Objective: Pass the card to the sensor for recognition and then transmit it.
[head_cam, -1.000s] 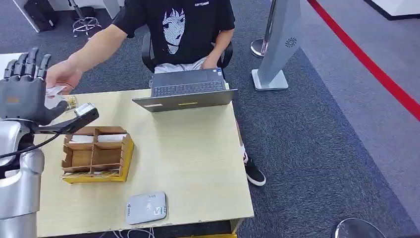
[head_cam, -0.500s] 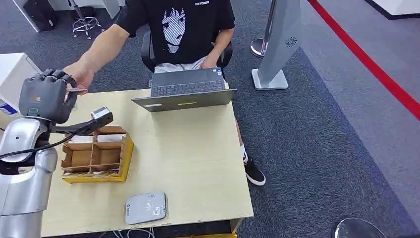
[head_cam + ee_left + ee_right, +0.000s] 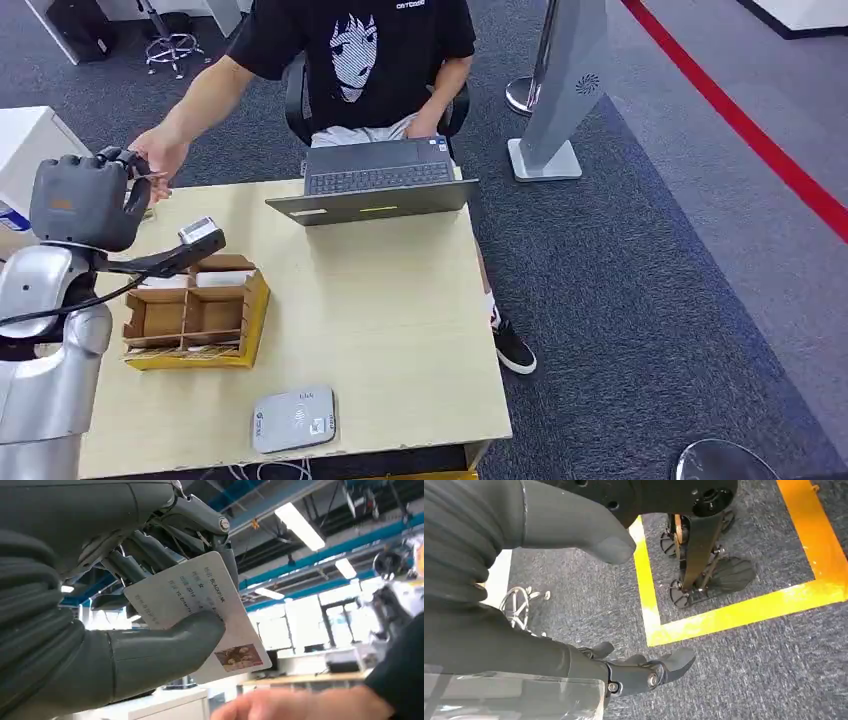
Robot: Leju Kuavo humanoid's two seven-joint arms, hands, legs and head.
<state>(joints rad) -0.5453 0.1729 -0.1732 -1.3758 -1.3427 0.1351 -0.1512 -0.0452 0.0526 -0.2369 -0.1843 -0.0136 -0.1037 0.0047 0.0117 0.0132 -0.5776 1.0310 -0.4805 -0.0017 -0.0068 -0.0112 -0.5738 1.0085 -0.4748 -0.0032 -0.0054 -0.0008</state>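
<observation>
Your card is pinched between thumb and fingers of the left hand, raised over the table's far left corner, beside the person's hand. Your right hand hangs released, fingers apart.

Sensor before divided box, laptop behind, on table

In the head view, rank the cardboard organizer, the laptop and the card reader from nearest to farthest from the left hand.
From the left hand:
1. Cardboard organizer, just below it on the table's left side.
2. Laptop, across at the far edge.
3. Card reader, at the near edge, farthest.
</observation>
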